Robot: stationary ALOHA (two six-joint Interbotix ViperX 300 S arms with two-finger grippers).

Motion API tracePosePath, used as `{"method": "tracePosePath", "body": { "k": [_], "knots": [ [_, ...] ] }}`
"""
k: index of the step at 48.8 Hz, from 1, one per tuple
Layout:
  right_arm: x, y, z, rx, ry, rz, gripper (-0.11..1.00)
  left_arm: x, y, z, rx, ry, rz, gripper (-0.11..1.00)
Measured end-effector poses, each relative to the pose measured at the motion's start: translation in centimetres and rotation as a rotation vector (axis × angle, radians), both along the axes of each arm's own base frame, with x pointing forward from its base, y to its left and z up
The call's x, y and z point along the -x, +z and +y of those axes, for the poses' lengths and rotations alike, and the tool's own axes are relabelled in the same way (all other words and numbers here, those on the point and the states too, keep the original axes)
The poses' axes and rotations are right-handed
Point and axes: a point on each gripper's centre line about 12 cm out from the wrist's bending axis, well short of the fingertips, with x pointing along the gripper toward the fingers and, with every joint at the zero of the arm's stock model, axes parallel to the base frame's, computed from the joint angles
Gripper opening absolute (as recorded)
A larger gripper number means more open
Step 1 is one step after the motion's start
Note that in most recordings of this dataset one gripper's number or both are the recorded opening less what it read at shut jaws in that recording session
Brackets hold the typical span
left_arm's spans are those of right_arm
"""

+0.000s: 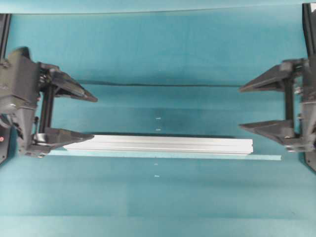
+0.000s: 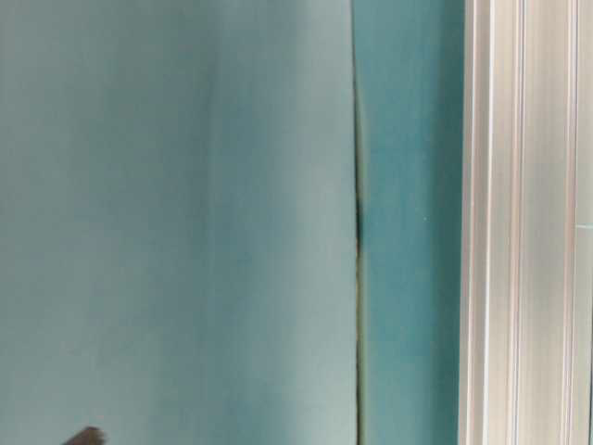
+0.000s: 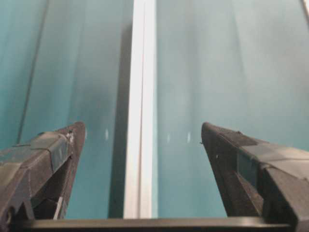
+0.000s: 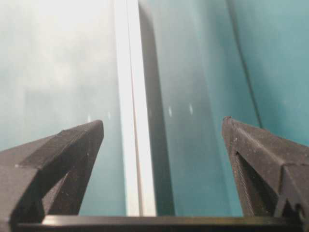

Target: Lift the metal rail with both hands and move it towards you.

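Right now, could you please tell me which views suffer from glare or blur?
Right wrist view: strong white glare top left, washing out the table left of the metal rail. Table-level view: blurred only at the dark tip bottom left. Left wrist view: far rail end hazy. Overhead view: fairly sharp, evenly lit.

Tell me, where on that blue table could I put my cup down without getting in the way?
The wide stretch below the metal rail and tape strip, toward the bottom edge of the overhead view, is bare. So is the band above the dark seam. It is crowded at the rail's ends, where the open left hand and right hand reach in.
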Motion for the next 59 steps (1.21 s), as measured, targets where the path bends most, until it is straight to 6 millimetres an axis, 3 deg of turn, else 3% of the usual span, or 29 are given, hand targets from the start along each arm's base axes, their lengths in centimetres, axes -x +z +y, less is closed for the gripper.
{"method": "tracePosePath", "body": {
  "k": [12, 32, 59],
  "knots": [
    [1.2, 1.2, 0.1, 0.000, 0.001, -0.060, 0.98, 1.3, 2.3, 0.0, 0.003, -0.002, -0.167, 0.97],
    [2.9, 2.7, 0.1, 0.000, -0.001, -0.143, 0.98, 5.3, 5.3, -0.1, 0.009, -0.008, -0.330, 0.96],
    [3.1, 2.5, 0.1, -0.001, -0.002, -0.143, 0.98, 5.4, 4.8, -0.1, 0.009, -0.008, -0.320, 0.96]
  ]
}}
